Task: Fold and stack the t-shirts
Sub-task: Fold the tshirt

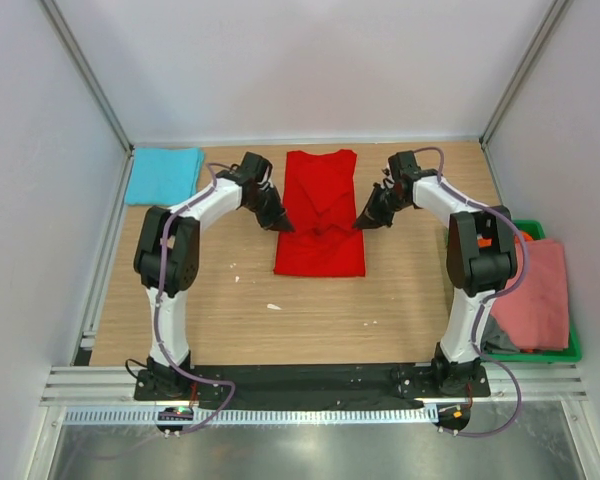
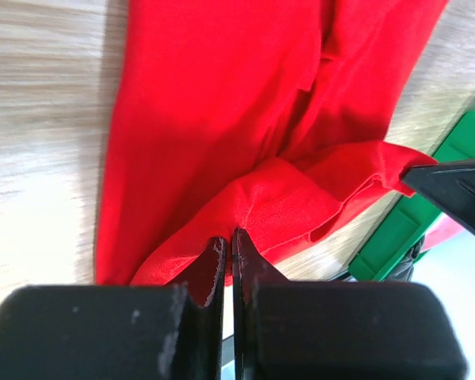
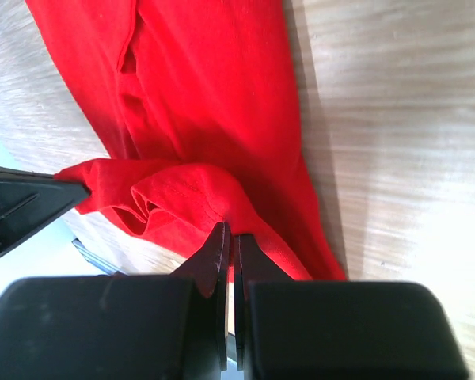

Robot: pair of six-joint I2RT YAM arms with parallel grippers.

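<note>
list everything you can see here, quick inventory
red t-shirt: one, bright red, middle of the table, partly folded
turquoise t-shirt: one, turquoise blue, folded, far left corner
pink cloth: one, salmon pink, draped over the crate
crate: one, green, right edge of the table
table: one, light wood
left gripper: one, black, shut on the red t-shirt's left side
right gripper: one, black, shut on its right side
</note>
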